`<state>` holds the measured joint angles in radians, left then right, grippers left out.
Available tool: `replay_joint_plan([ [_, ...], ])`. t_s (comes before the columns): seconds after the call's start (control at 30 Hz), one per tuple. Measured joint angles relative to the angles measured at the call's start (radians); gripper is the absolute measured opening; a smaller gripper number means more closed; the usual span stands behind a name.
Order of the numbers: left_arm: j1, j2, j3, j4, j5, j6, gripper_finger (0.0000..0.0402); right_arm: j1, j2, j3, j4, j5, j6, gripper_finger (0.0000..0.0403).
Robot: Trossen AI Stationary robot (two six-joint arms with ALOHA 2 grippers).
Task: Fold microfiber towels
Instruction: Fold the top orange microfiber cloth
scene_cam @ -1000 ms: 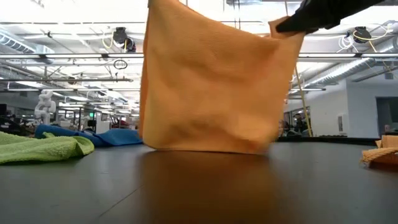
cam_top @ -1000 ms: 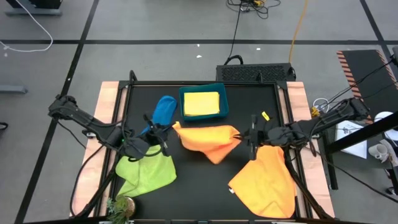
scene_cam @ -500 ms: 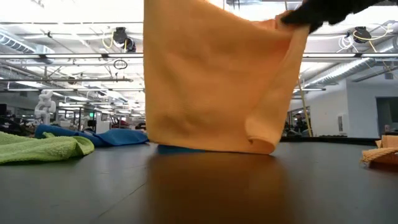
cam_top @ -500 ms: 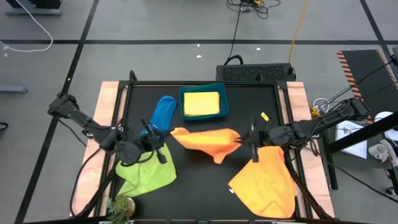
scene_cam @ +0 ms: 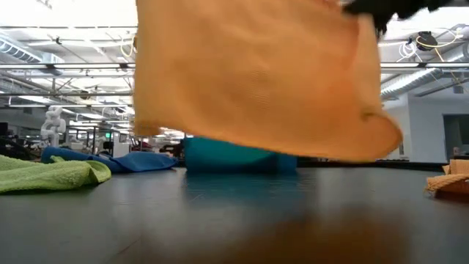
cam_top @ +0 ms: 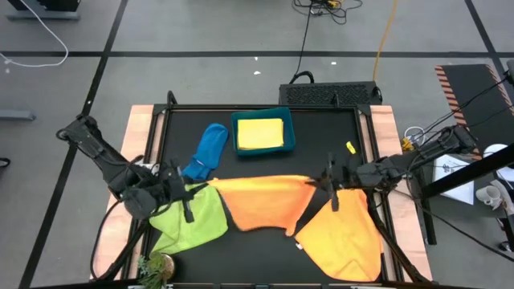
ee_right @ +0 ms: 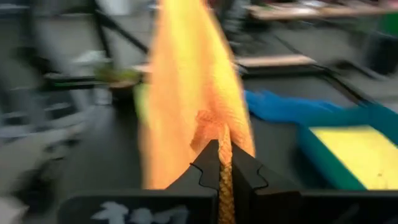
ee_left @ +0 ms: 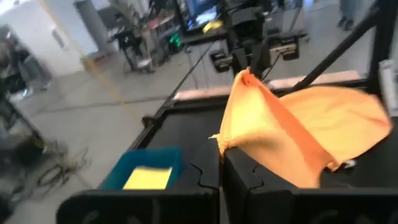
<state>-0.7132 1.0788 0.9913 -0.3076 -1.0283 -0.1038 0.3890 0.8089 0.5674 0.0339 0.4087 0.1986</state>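
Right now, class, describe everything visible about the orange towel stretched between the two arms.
The orange towel is soft, plain microfiber-looking cloth, pulled wide between the left gripper and the right gripper, each shut on an upper corner. In the low view it hangs clear above the dark table, its lower edge sagging and curled at one corner, in front of the teal bin.

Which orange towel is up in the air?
The orange towel stretched between both end effectors, lifted off the table. The other orange towel lies flat by the right arm.
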Motion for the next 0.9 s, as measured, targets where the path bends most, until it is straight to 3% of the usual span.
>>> replay_joint_plan([
  [0.1, 0.072, 0.001, -0.001, -0.166, 0.090, -0.169, 0.0004, -0.035, 0.001, -0.069, -0.001, 0.057, 0.063, 0.0002],
  [0.27, 0.241, 0.043, -0.009, -0.349, 0.237, -0.370, 0.0004, -0.106, 0.001, -0.198, 0.037, 0.061, 0.166, 0.0002],
  [0.53, 0.478, 0.127, -0.137, -0.259, 0.531, -0.347, 0.0006, -0.192, 0.001, -0.443, 0.363, 0.059, 0.189, 0.0002],
  [0.73, 0.587, 0.154, -0.207, -0.179, 0.636, -0.298, 0.0005, -0.245, 0.001, -0.515, 0.420, 0.008, 0.240, 0.0019],
  [0.9, 0.653, 0.154, -0.214, -0.176, 0.647, -0.268, 0.0003, -0.284, -0.006, -0.516, 0.383, 0.005, 0.230, 0.0057],
])
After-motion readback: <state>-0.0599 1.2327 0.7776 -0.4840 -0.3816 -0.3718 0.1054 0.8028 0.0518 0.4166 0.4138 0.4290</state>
